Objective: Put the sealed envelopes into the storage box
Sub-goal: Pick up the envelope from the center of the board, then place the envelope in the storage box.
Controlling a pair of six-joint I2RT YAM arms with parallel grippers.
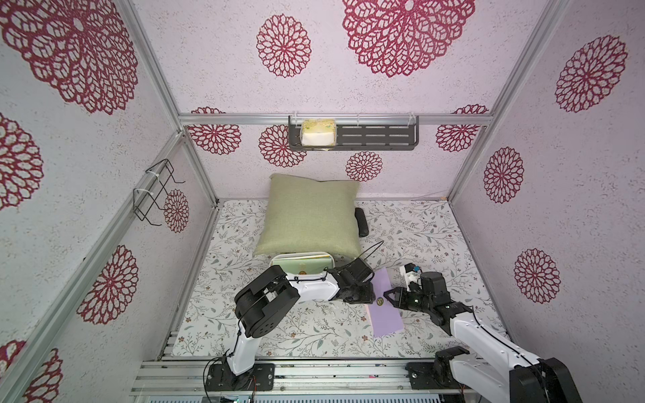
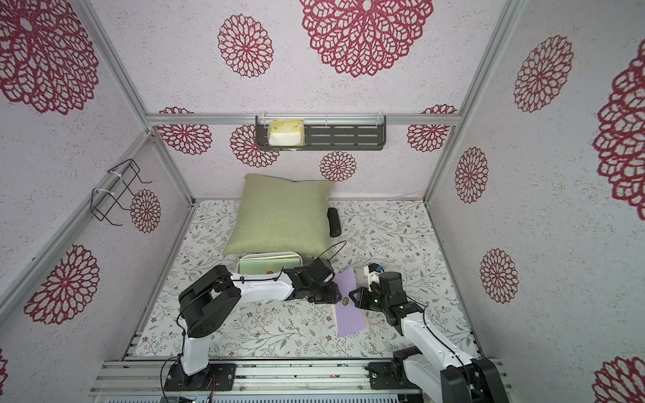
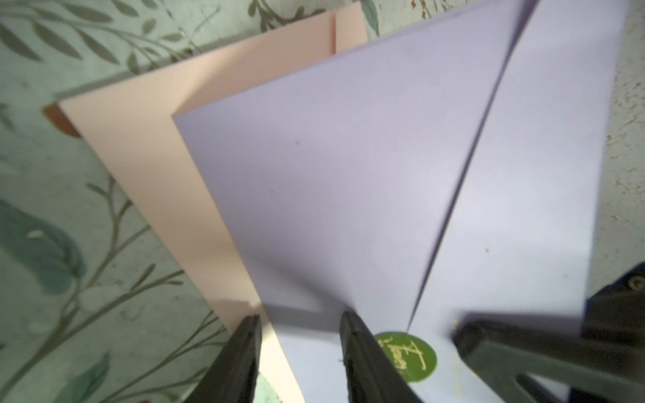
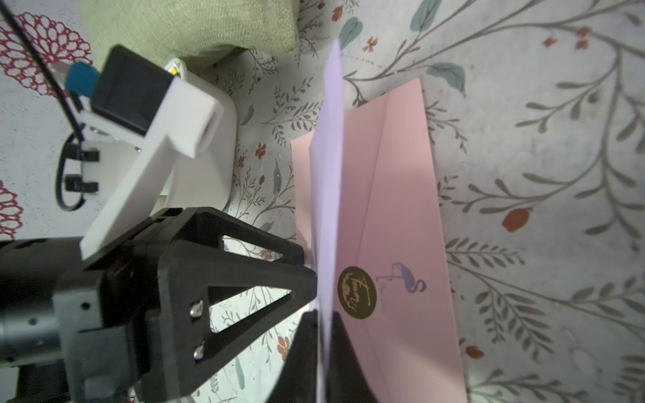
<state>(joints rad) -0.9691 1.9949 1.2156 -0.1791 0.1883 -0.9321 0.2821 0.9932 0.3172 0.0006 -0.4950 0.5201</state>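
A lilac sealed envelope [image 1: 388, 319] [image 3: 349, 174] is raised off the floral mat, and the right wrist view shows it edge-on [image 4: 330, 157]. My right gripper [image 1: 386, 295] [image 4: 324, 322] is shut on its edge. My left gripper [image 1: 370, 296] [image 3: 302, 324] is open at the envelope's other long side, its fingers [image 3: 363, 352] astride the edge by the gold seal. A pink sealed envelope [image 4: 401, 209] [image 3: 139, 157] lies flat beneath. The white storage box [image 1: 300, 253] [image 2: 268, 253] [image 4: 209, 157] sits behind the left arm, with a green envelope [image 1: 296, 267] on top inside.
A green cushion [image 1: 310, 216] leans at the back, right behind the box, with a black roll [image 1: 361, 221] beside it. A dark slotted shelf [image 1: 377, 134] hangs on the back wall. A wire rack [image 1: 157, 192] is fixed to the left wall.
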